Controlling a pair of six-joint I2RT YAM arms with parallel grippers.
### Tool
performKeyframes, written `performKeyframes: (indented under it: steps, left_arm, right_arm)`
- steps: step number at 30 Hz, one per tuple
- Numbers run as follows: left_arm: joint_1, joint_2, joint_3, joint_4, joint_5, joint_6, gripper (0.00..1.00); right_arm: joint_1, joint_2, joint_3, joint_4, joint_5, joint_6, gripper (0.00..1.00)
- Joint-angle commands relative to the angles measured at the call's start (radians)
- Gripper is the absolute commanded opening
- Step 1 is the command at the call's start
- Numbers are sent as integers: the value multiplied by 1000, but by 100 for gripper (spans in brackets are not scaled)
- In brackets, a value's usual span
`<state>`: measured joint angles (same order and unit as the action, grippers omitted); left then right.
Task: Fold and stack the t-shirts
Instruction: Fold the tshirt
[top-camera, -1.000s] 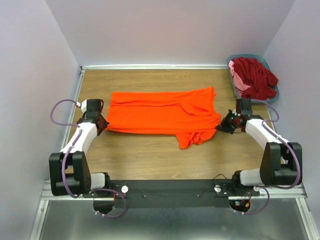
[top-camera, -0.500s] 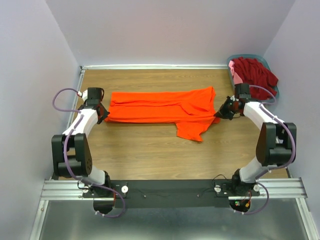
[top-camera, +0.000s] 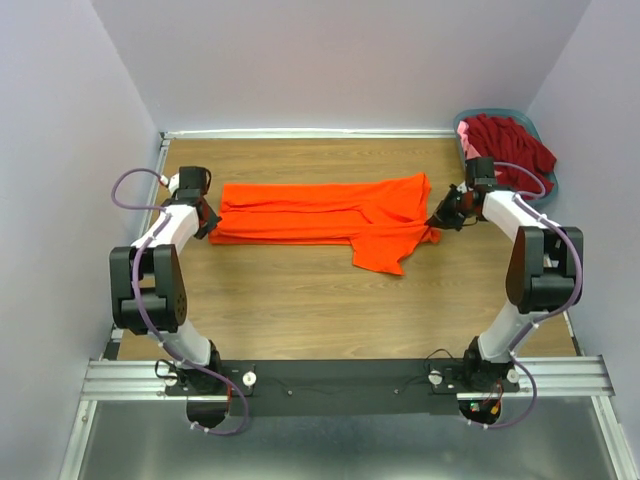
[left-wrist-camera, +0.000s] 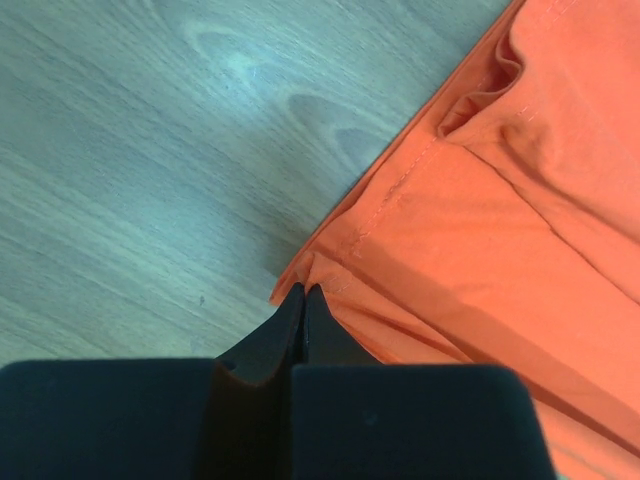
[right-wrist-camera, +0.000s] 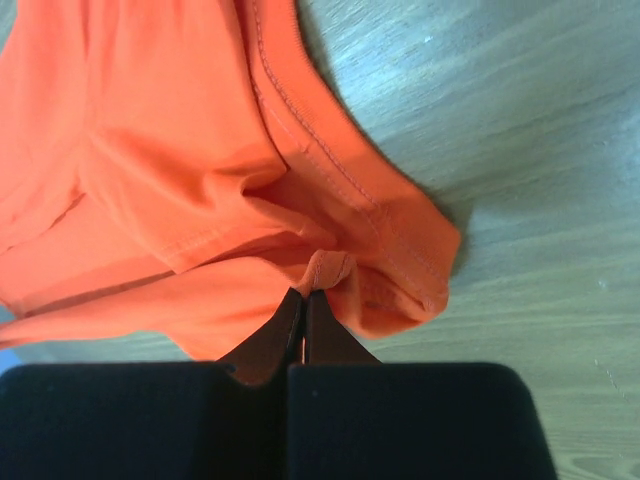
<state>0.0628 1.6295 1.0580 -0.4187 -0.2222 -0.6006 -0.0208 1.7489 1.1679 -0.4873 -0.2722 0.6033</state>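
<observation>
orange t-shirt (top-camera: 318, 213) narrower, left hand (top-camera: 209, 226) and right hand (top-camera: 438, 222) farther back

orange t-shirt (top-camera: 300, 215), red t-shirt (top-camera: 515, 150), possibly pink t-shirt (top-camera: 466, 133)

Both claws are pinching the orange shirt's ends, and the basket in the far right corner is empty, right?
Not empty: in the top view the basket holds dark red cloth and pink cloth. The left claw and right claw do pinch the orange shirt's ends.

The orange t-shirt (top-camera: 320, 215) lies stretched on the table (top-camera: 300, 290), jaws clamped on both ends.
</observation>
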Motion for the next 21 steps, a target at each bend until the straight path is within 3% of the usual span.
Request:
performKeyframes:
  steps: [1, 12, 14, 17, 18, 19, 20, 21]
  left_arm:
    - [9, 46, 19, 9, -14, 19, 0]
    - [9, 107, 34, 32, -16, 16, 0]
    - [9, 107, 36, 34, -16, 16, 2]
    - [8, 93, 33, 34, -13, 16, 20]
    - [8, 75, 31, 35, -9, 16, 31]
    - [6, 61, 28, 35, -9, 16, 37]
    - [8, 49, 27, 35, -9, 16, 43]
    - [5, 18, 20, 34, -9, 18, 57]
  right_arm:
    - [-2, 52, 35, -22, 4, -19, 1]
    - [-2, 104, 44, -19, 53, -34, 1]
    - [-2, 109, 45, -19, 56, -37, 7]
    - [-1, 89, 53, -20, 65, -57, 16]
    - [2, 75, 55, -20, 68, -60, 20]
    - [4, 45, 55, -22, 74, -65, 31]
    - [8, 26, 55, -23, 82, -77, 36]
    - [19, 8, 53, -23, 91, -83, 41]
